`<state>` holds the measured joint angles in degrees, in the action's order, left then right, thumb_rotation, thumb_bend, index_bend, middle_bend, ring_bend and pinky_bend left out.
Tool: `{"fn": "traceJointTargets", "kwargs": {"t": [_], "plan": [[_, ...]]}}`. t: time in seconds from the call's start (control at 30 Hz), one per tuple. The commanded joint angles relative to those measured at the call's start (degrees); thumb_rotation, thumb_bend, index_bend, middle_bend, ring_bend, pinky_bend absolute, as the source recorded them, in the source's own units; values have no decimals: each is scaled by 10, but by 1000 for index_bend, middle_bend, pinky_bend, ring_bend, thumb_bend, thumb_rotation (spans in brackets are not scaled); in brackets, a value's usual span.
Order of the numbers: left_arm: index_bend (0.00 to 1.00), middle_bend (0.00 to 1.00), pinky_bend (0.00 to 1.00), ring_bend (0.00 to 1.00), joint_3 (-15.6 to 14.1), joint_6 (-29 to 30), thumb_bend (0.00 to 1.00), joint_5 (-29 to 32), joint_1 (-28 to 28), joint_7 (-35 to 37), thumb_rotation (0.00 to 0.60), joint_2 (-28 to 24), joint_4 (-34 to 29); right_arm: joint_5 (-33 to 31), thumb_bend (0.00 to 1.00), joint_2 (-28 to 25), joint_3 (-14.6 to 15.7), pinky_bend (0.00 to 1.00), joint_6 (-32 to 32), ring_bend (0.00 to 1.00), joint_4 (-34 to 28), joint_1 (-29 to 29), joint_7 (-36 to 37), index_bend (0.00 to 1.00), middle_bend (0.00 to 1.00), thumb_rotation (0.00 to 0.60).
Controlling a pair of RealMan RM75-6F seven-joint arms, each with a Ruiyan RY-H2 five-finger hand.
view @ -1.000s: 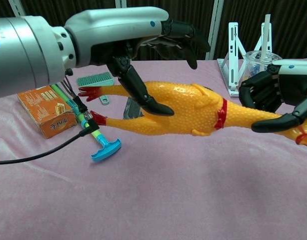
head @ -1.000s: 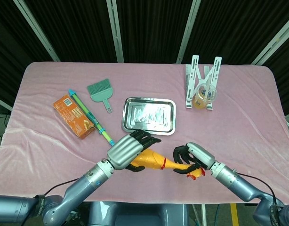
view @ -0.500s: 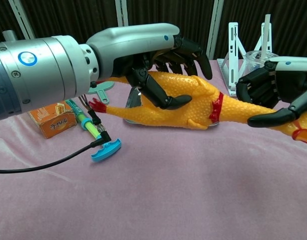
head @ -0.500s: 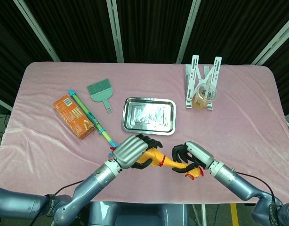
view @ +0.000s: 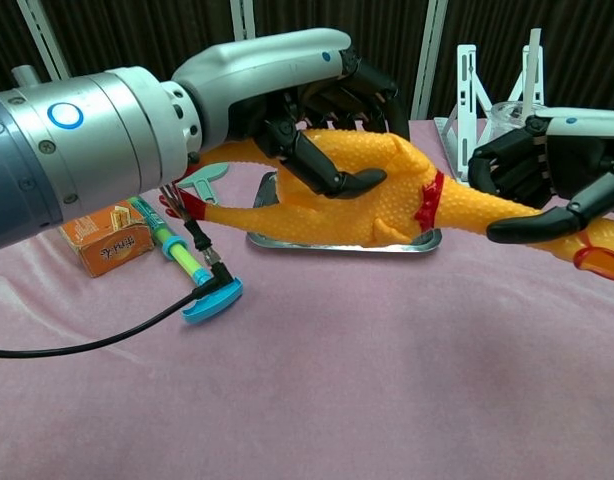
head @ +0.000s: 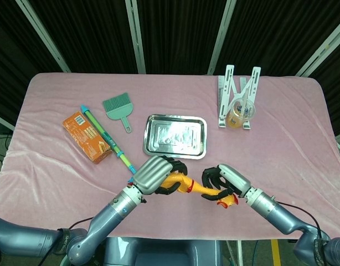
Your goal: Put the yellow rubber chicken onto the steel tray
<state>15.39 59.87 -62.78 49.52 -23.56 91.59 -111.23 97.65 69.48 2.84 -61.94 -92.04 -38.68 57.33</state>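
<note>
Chest view: left hand [view: 317, 110] grips chicken [view: 387, 195] body, right hand [view: 547, 180] its neck, near steel tray [head: 175, 136]'s front edge. Uneven release risks it landing off-tray.

The head view looks down from high above the counter [head: 281, 138] and shows it whole. The chest view sits low and close and faces forward across the counter. Both views share the steel tray [head: 175, 136] [view: 287, 240] and the white stand [head: 238, 94] [view: 469, 110].

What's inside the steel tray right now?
Nothing visible inside the rectangular steel tray from the head view. In the chest view the yellow rubber chicken covers most of it.
</note>
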Motion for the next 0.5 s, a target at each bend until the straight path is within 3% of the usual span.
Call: {"fn": "traceJointTargets", "kwargs": {"t": [0.03,0.1,0.27,0.5], "plan": [[374,544,539,490,-3,4,281,0,-3,4,600,-2,0,-3,472,1,-1,897,0,791,1,0,-2,972,760,600],[258,459,488,415,-4,8,166,0,-4,4,600,-5,1,-4,473,0,-1,897,1,790,2,-1,-2,972,760,600],[111,317,433,317,-4,14,86,0,-8,9,600,-11,-1,-6,475,-1,0,897,1,791,3,-1,-1,972,760,600],[90,298,416,301,-3,16,86,-2,-9,16,600,-22,-4,-4,477,-3,4,897,-2,791,3,0,-1,972,760,600]]}}
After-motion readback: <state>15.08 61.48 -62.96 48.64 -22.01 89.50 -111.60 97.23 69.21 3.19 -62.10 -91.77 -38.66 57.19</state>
